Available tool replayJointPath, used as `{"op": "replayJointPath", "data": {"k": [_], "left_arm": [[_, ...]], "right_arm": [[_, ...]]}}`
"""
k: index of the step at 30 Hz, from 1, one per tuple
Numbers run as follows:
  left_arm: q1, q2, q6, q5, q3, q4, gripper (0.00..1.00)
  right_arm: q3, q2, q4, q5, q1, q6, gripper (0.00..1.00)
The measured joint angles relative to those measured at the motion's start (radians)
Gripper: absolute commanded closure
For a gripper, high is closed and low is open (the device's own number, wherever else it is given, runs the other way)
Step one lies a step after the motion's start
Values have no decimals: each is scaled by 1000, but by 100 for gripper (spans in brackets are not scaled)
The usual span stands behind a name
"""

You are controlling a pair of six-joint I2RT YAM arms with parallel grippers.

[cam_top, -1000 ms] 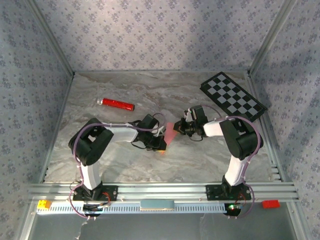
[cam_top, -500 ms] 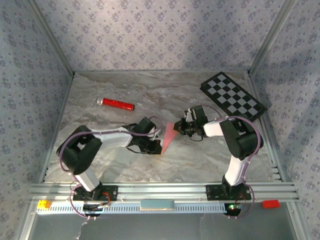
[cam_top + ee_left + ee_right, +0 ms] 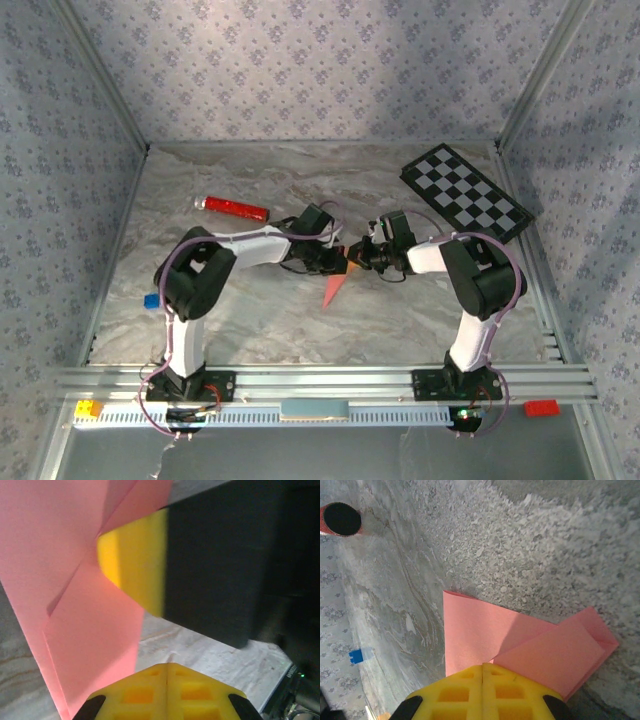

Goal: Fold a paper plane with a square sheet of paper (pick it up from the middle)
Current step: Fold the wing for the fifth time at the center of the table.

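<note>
Since one second ago the left gripper (image 3: 337, 262) has moved up the table (image 3: 230, 320) from the near side of the pink paper (image 3: 333, 288) and now sits tip to tip with the right gripper (image 3: 356, 260).

Top view: the paper lies on the table under the meeting point, its sharp tip pointing toward the arm bases. The red cylinder (image 3: 232, 207) and the checkerboard (image 3: 465, 192) lie well apart from it.

Left wrist view: the left gripper (image 3: 167, 666) is fully closed, pads touching. The paper (image 3: 75, 610) lies just beside its tip; whether an edge is pinched there cannot be confirmed. A yellow finger (image 3: 132, 565) of the right gripper presses on a fold of the paper.

Right wrist view: the right gripper (image 3: 483, 667) is closed, and the creased paper (image 3: 485, 635) lies on the table (image 3: 545, 540) under its tips.
</note>
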Motion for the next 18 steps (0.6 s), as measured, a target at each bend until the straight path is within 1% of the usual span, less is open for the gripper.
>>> {"op": "replayJointPath", "data": {"k": [5,15,18], "left_arm": [[0,31,0,4,-22,-13,100],[6,0,-34,26,-138,157,100],[6,-5,-43,26,-152,181,100]], "right_arm": [[4,0,-10,0,0,0,97],[31,0,-67,-3,-3,-8,94],[33,-5,-79,-10,-5,-20,93]]}}
